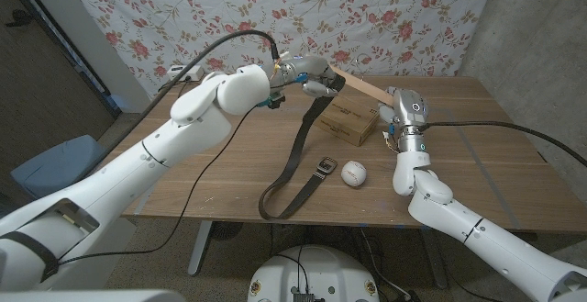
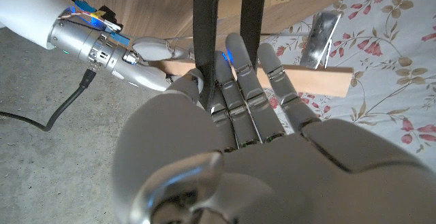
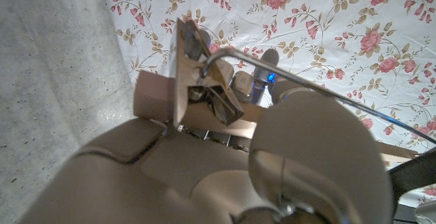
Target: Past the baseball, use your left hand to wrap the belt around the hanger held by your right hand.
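I'm holding the wooden hanger [image 1: 362, 88] up in my right hand [image 1: 404, 114], fingers wrapped around one end. My left hand [image 1: 307, 74] is gripping the belt [image 1: 298, 160] right at the hanger's other end, so it's draping down onto the surface [image 1: 477, 169], buckle lying just beside the baseball [image 1: 354, 173].

Belt [image 1: 295, 162]: dark, draped over wooden hanger [image 1: 359, 86] raised above table, loop and buckle end resting on tabletop. Baseball [image 1: 354, 173]: white, beside buckle.
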`<move>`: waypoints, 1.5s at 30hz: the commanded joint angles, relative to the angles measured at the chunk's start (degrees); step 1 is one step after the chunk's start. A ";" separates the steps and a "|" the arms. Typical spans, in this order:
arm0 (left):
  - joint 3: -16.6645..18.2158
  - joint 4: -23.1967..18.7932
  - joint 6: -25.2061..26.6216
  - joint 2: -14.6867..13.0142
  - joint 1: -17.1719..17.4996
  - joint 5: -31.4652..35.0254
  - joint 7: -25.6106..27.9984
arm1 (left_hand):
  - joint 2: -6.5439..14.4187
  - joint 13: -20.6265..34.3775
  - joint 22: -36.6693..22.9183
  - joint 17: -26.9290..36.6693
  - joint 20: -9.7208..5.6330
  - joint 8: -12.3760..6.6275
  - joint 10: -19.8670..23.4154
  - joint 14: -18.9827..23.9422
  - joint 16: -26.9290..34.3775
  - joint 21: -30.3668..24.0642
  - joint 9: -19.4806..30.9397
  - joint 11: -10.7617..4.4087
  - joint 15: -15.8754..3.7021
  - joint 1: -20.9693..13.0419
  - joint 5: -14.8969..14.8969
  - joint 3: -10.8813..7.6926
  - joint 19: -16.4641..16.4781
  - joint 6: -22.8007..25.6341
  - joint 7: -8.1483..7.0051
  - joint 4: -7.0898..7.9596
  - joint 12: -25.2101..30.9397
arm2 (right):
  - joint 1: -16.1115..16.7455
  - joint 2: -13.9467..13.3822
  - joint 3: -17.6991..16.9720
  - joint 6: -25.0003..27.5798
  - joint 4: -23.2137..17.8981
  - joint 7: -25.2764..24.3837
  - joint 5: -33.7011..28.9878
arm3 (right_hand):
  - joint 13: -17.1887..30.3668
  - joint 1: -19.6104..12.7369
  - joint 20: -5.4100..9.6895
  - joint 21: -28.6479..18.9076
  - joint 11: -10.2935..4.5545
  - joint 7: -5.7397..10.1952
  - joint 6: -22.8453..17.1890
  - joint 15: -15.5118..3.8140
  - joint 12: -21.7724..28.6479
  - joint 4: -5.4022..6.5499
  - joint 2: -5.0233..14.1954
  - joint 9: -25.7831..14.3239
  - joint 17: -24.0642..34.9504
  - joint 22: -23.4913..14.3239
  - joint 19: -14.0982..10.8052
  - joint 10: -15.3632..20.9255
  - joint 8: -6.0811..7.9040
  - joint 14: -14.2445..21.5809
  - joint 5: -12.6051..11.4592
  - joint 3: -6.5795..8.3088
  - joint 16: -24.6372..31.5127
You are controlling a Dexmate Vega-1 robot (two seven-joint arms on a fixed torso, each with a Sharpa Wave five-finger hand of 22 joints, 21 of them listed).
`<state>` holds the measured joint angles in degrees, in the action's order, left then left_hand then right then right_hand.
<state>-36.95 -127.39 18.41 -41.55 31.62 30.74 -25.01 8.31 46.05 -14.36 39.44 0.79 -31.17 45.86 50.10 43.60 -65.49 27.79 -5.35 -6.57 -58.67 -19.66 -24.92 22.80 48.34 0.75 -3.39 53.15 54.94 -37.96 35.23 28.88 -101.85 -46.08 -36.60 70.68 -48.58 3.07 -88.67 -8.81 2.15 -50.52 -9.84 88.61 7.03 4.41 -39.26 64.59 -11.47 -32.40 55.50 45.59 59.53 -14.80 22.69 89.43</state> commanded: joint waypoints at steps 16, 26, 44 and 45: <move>-5.42 1.55 4.22 7.15 -13.70 11.00 -2.24 | 0.25 0.12 0.50 0.86 -0.90 -2.31 4.12 1.28 -1.17 -1.40 4.99 -4.27 -5.54 -0.77 -1.07 0.12 0.22 -0.11 -0.21 0.56 -0.81 | -0.54 1.09 0.16 -12.64 9.14 -14.50 -0.90 | 0.23 5.15 6.16 -0.07 -1.12 0.64 0.32 -2.23 0.51 -0.21 4.65 0.28 6.81 -0.20 1.56 -1.75 0.55 -0.87 -0.41 0.18 0.37; -6.48 5.83 5.13 10.87 -17.33 14.84 -0.36 | 0.15 0.17 0.95 1.20 -1.19 -2.41 4.43 1.85 -1.99 -2.16 4.48 -4.46 -5.74 -0.92 -1.41 0.13 0.51 0.20 -0.44 0.57 -1.10 | 0.07 2.65 -2.48 -19.33 10.84 -17.92 -4.34 | 0.22 5.27 6.28 -0.05 -1.03 0.71 1.02 -2.23 0.55 -0.17 4.50 0.15 6.81 -0.27 2.33 -2.33 0.77 -1.40 -0.51 -0.02 0.34; -7.72 15.97 6.05 18.34 -23.35 20.87 10.94 | -0.27 0.12 1.75 1.74 -1.53 -2.65 5.15 2.87 -3.20 -3.06 3.71 -4.66 -5.84 -1.02 -1.91 0.26 0.49 0.74 -0.49 0.61 -1.77 | -0.16 8.62 -8.25 -34.37 17.24 -17.92 -11.33 | 0.22 5.38 6.24 -0.09 -1.10 0.64 1.47 -2.26 0.63 -0.13 4.45 0.54 6.81 -0.30 3.00 -3.10 1.04 -2.13 -0.75 -0.27 0.35; -7.78 16.69 6.08 18.74 -23.44 21.13 12.21 | -0.29 0.20 1.77 1.75 -1.53 -2.65 5.12 2.87 -3.24 -3.08 3.69 -4.67 -5.82 -1.02 -1.92 0.27 0.49 0.74 -0.37 0.61 -1.76 | -0.18 8.88 -8.47 -34.77 17.33 -17.92 -11.68 | 0.22 5.38 6.24 -0.09 -1.11 0.64 1.51 -2.26 0.63 -0.13 4.46 0.46 6.81 -0.29 3.02 -3.13 1.11 -2.16 -0.77 -0.27 0.35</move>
<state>-44.12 -117.19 23.86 -27.34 10.95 48.42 -22.06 8.08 46.06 -12.50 41.03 -0.23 -31.67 46.12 52.45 40.52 -68.27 27.90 -5.21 -7.28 -58.92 -21.24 -24.59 23.01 48.18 0.49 -3.08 51.43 54.99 -32.09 29.61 1.40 -87.40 -63.57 -44.48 70.84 -47.91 2.80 -88.67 -9.41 2.78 -49.09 -8.92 89.13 7.00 4.02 -38.73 71.36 -11.60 -29.49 53.28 46.45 57.59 -15.08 22.67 89.32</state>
